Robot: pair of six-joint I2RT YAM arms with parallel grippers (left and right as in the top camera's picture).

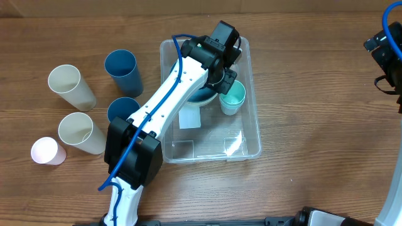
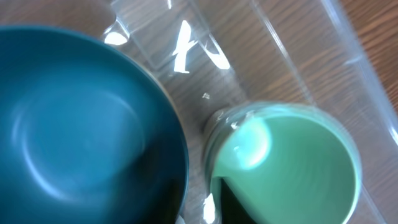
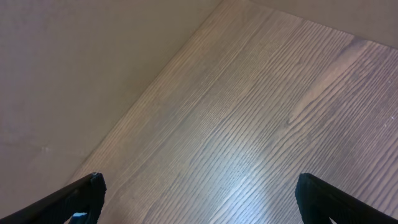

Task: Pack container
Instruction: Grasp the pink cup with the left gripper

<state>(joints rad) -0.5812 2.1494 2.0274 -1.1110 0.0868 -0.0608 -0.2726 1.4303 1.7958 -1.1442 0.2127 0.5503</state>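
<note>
**Left jaws over the container**

The large clear rectangular plastic container (image 1: 213,141) sits on the wooden counter (image 1: 314,75) below the left jaws. These are nearly pressed together. A dark teal round bowl (image 2: 81,124) and a mint-green plastic cup (image 2: 292,168) lie side by side beneath them. The right jaws, well apart, are spread wide.

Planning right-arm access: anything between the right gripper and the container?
Nothing visible. Bare table lies between the right gripper and the container. The left arm reaches in from the other side, over the teal bowl and mint cup.

Bright glare on container (image 1: 233,143), blurred close-up.
</note>
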